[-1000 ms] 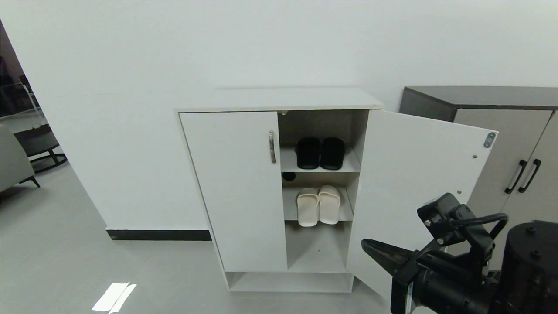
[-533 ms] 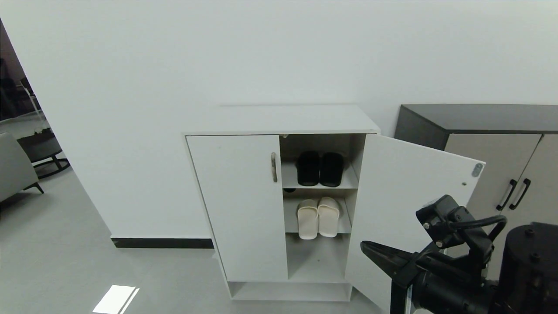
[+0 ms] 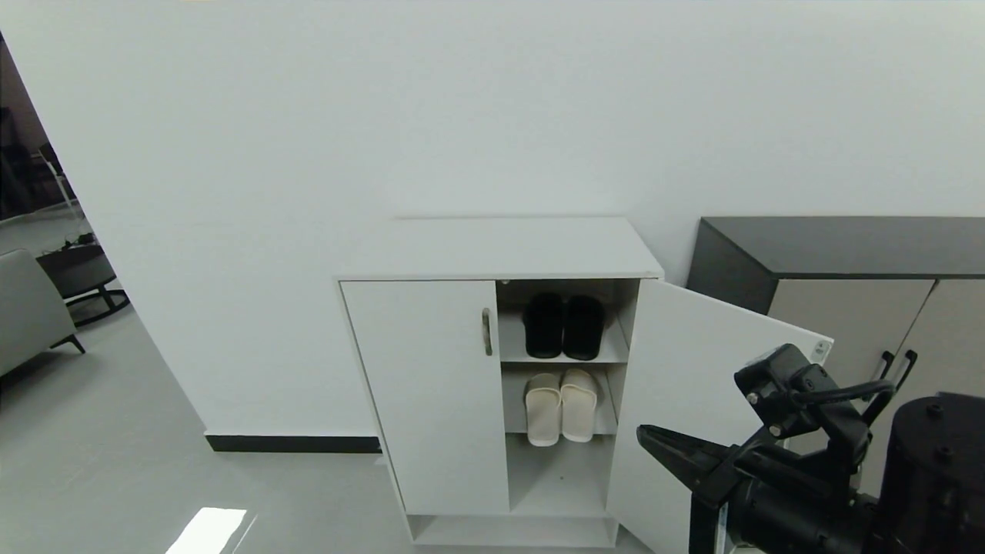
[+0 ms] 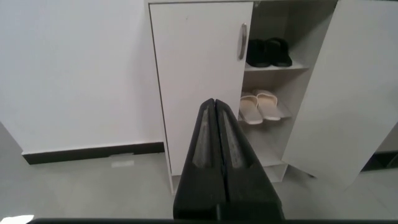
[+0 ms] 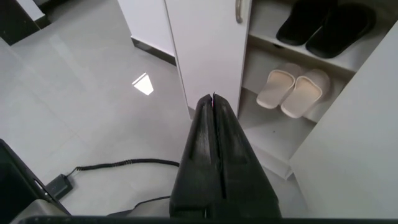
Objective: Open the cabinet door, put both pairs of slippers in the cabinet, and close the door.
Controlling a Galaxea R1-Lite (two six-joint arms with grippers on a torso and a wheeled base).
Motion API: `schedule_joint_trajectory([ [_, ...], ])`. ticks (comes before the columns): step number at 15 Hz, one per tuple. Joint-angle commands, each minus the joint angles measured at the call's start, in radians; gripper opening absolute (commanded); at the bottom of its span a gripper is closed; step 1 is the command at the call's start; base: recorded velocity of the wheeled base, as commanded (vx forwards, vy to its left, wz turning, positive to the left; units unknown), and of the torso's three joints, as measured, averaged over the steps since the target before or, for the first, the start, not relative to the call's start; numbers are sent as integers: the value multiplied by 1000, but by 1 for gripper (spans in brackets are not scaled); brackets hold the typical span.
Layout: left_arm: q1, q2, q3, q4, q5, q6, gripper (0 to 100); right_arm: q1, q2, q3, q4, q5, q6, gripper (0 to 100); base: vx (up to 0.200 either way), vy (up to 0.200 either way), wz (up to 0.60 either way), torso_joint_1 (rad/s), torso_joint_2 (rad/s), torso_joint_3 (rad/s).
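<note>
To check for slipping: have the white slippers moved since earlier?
No. The white slippers stay at the same spot on their shelf; only the camera shifted.

In the open cabinet (image 3: 500, 246), black slippers (image 3: 564, 326) above white slippers (image 3: 561, 405)

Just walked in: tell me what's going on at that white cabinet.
Both pairs of slippers are in the cabinet: black pair on the upper shelf, cream pair on the one below. The right door stands open, the left door shut. The left tool and right tool are shut, empty, clear of the cabinet; closing the door remains.
</note>
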Motion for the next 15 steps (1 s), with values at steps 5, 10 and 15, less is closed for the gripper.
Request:
schedule_joint_trajectory([
  [5, 0, 1, 0, 0, 0, 2, 0, 0, -1, -2, 0, 2, 0, 0, 0, 0, 0, 258, -550, -296],
  [10, 0, 1, 0, -1, 0, 0, 0, 3, -1, 65, -88, 75, -26, 0, 0, 0, 0, 231, -484, -257],
  [15, 0, 1, 0, 0, 0, 2, 0, 2, 3, 75, -92, 78, -32, 0, 0, 0, -240, 17, -25, -14],
])
